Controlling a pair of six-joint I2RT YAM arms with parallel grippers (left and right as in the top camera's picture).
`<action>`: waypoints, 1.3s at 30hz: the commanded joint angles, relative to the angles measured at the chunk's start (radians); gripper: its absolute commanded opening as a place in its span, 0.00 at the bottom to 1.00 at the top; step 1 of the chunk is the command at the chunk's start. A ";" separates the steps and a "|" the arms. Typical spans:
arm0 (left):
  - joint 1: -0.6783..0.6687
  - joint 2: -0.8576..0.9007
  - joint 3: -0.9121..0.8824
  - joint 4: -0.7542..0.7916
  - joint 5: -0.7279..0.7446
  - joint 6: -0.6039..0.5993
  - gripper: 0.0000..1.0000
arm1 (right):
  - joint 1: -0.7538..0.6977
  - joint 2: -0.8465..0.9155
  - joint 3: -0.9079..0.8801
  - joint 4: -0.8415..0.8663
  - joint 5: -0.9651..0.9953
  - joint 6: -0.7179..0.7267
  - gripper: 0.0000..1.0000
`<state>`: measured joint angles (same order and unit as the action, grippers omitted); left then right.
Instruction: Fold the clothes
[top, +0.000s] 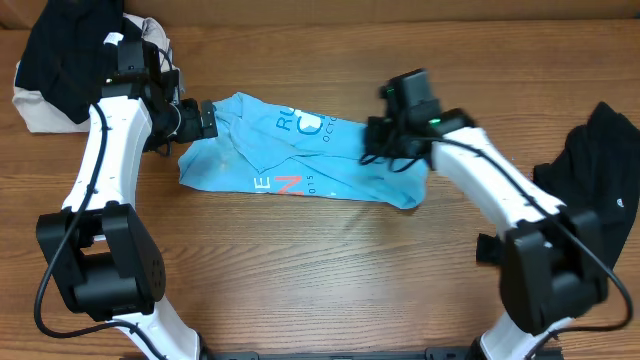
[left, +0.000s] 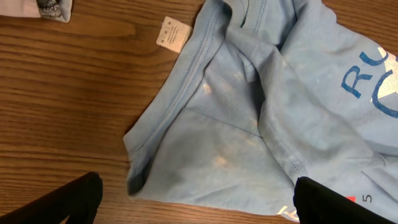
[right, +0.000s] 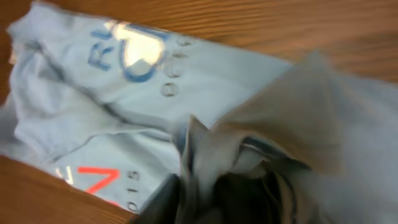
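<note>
Light blue fabric, a short-sleeved T-shirt (top: 300, 160), lies crumpled and partly folded at the middle of the wooden counter (top: 330, 280), its blue and red lettering facing up. The left tool (top: 205, 120) sits at the shirt's left end, just over the collar (left: 186, 81). It is released, its dark fingers (left: 74, 199) spread wide with nothing between them, and a white label (left: 172, 34) lies on the wood beside the collar. The right tool (top: 385, 150) is at the shirt's right end, where the cloth bunches up around its fingers. I cannot tell whether it is clenched on the cloth or not. A black garment (top: 70, 50) lies on a beige one (top: 40, 105) at the far left, and another black garment (top: 600, 170) lies at the right.
</note>
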<state>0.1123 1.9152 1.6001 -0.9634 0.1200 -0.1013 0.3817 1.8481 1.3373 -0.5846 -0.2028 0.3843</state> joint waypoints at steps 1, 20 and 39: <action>0.000 -0.006 0.007 0.005 0.004 0.013 1.00 | 0.061 0.003 0.022 0.054 0.003 0.056 0.47; -0.001 -0.006 0.006 0.023 0.023 0.012 1.00 | -0.006 -0.019 0.192 -0.327 -0.035 -0.129 0.86; -0.001 -0.006 0.005 0.019 0.037 0.020 1.00 | -0.018 0.045 0.138 -0.336 0.175 -0.489 0.92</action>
<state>0.1120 1.9152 1.6001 -0.9459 0.1432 -0.1005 0.3687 1.8690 1.4799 -0.9298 -0.0509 -0.0273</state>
